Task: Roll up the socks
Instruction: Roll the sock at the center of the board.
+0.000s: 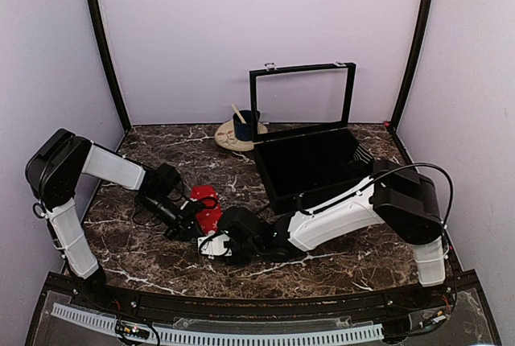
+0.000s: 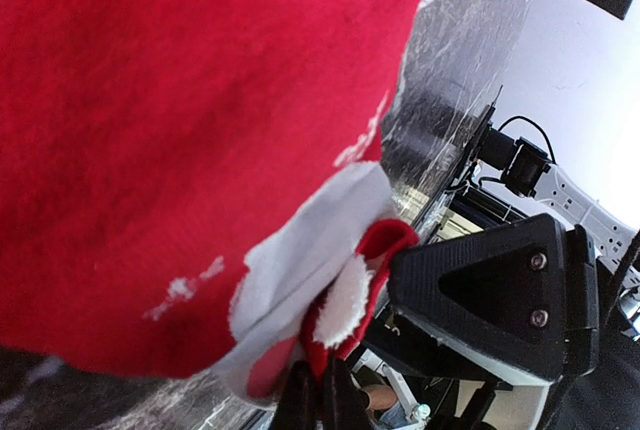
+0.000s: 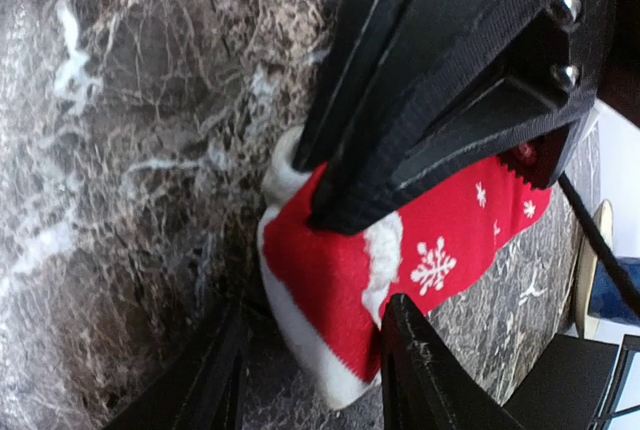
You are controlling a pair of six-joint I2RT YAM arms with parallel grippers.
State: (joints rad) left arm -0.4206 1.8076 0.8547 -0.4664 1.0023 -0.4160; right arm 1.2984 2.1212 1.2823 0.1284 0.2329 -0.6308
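The socks [image 1: 207,208] lie as a small red and white bundle on the marble table [image 1: 137,253], left of centre. In the left wrist view the red fabric [image 2: 180,130] fills most of the frame. My left gripper [image 2: 320,378] is shut on its white-and-red edge. My right gripper [image 3: 318,312] comes in from the right, low over the table. The socks' folded end [image 3: 330,290] sits between its spread fingers. One finger [image 3: 410,350] touches the fabric and the other finger [image 3: 215,370] stands clear of it. The right gripper's black body [image 3: 450,70] covers part of the lower socks.
A black box [image 1: 310,165] with its lid raised stands at the back right, close behind the right arm. A dark blue mug [image 1: 244,126] sits on a beige plate [image 1: 228,140] at the back centre. Lilac walls enclose three sides.
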